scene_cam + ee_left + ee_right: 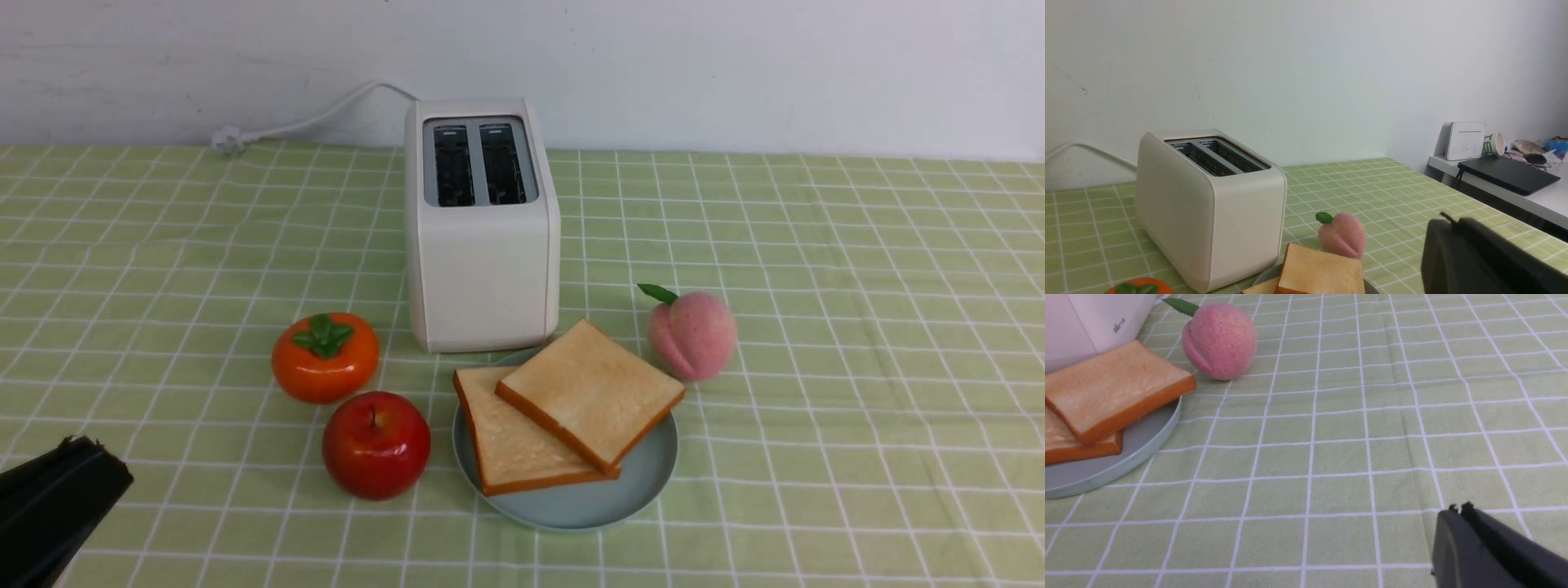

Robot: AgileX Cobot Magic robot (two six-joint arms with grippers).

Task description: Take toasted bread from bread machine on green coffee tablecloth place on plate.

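Note:
Two slices of toasted bread lie overlapping on the light-blue plate [637, 482]: the upper slice [589, 390] rests partly on the lower slice [510, 445]. Behind the plate stands the cream bread machine [482, 253], both slots dark and empty, on the green coffee tablecloth [857, 327]. My left gripper [77, 457] shows at the lower left edge, shut and empty, well away from the plate; in its wrist view the left gripper [1451, 220] has its jaws pressed together. My right gripper [1457, 508] is shut and empty over bare cloth, to the right of the plate [1139, 445]; it is outside the front view.
An orange persimmon [325, 356] and a red apple [375, 443] sit left of the plate, a pink peach [692, 333] at its right. The toaster's white cord [310, 121] runs to the back left. A side desk with a laptop [1506, 173] stands beyond the table's right edge.

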